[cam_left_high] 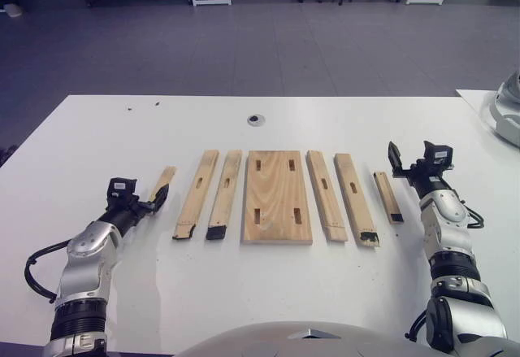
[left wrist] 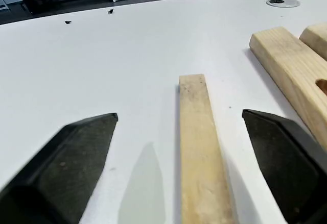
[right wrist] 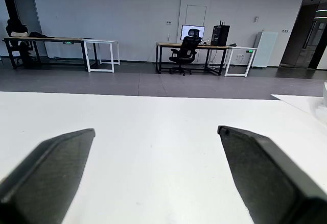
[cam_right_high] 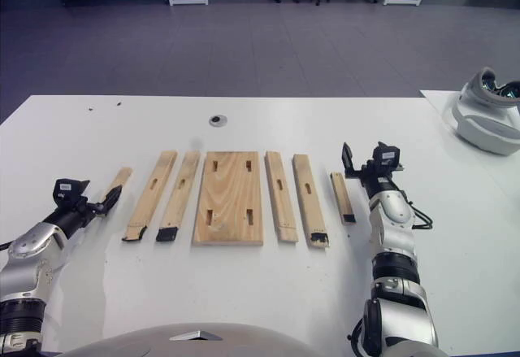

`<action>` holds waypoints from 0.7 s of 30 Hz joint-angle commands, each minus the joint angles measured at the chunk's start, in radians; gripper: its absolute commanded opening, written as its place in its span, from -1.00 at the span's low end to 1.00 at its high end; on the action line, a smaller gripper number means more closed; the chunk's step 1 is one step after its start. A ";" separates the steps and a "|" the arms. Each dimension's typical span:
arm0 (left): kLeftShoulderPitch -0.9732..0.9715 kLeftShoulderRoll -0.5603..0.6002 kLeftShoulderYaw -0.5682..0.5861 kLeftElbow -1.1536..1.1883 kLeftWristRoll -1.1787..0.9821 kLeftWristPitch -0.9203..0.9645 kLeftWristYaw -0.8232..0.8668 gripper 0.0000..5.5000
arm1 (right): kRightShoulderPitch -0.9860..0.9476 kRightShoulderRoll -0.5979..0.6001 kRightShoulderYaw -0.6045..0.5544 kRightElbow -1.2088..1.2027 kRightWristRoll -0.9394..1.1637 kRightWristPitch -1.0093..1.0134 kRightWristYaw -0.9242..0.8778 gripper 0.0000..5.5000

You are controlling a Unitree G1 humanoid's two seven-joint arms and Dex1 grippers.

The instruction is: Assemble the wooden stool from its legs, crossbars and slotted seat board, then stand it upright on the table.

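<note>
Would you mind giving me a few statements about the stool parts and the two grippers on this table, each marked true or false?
1. The slotted seat board lies flat in the middle of the row of parts. True.
2. The stool already stands assembled. False: all the parts lie apart, flat on the table.
3. The left gripper is open, with one finger on each side of a narrow crossbar. True.
4. The right gripper holds a crossbar. False: it is open and empty, near the rightmost crossbar.
5. The seat board has four slots. True.
</note>
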 commanded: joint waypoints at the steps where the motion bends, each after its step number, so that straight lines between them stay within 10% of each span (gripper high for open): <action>1: 0.024 0.012 -0.005 0.016 -0.007 0.059 -0.018 0.37 | -0.003 0.004 0.008 0.011 -0.010 0.006 -0.004 0.63; 14: 0.050 0.047 -0.075 0.044 0.045 0.064 -0.039 -0.48 | -0.026 -0.011 0.049 -0.042 -0.017 0.060 0.011 0.63; 21: -0.188 -0.005 -0.049 -0.112 0.019 -0.191 0.042 -0.53 | -0.148 0.087 0.139 -0.555 0.408 0.552 0.221 0.63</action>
